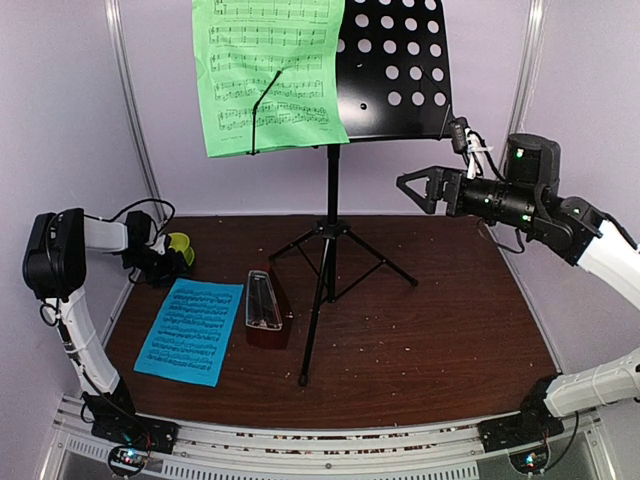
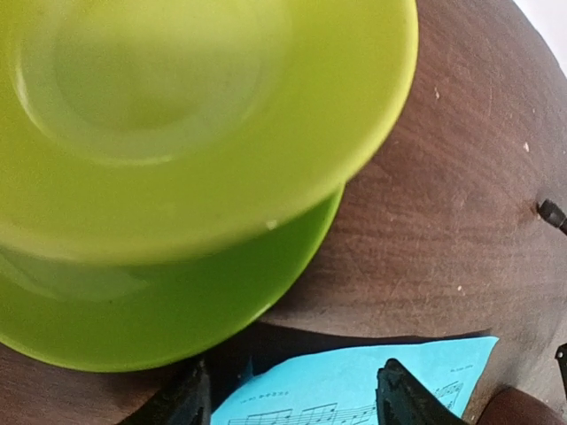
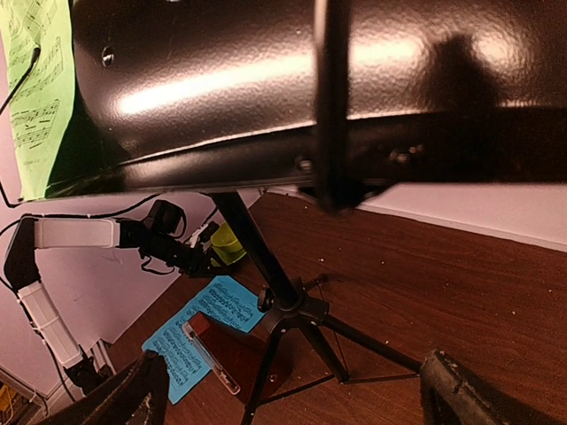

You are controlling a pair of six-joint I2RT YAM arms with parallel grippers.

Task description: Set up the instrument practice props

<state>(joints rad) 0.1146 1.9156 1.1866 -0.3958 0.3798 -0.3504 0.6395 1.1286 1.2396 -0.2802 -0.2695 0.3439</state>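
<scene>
The black tripod music stand (image 1: pixel 329 240) stands mid-table. Its hole-punched desk (image 1: pixel 395 70) carries the green sheet (image 1: pixel 265 70) on its left half under a wire clip. The blue sheet (image 1: pixel 190 330) lies flat on the table at the left. The reddish-brown metronome (image 1: pixel 266 308) stands beside it. My left gripper (image 1: pixel 163 263) is open and empty, low at the blue sheet's far edge (image 2: pixel 354 390), next to the lime-green bowl (image 2: pixel 177 177). My right gripper (image 1: pixel 415 187) is open and empty, raised just below the desk's right lower edge (image 3: pixel 266 80).
The lime-green bowl (image 1: pixel 181 248) sits at the far left by the wall. The stand's three legs (image 3: pixel 363 341) spread over the table's middle. Pale walls enclose the back and sides. Small crumbs dot the brown tabletop (image 1: pixel 440 330).
</scene>
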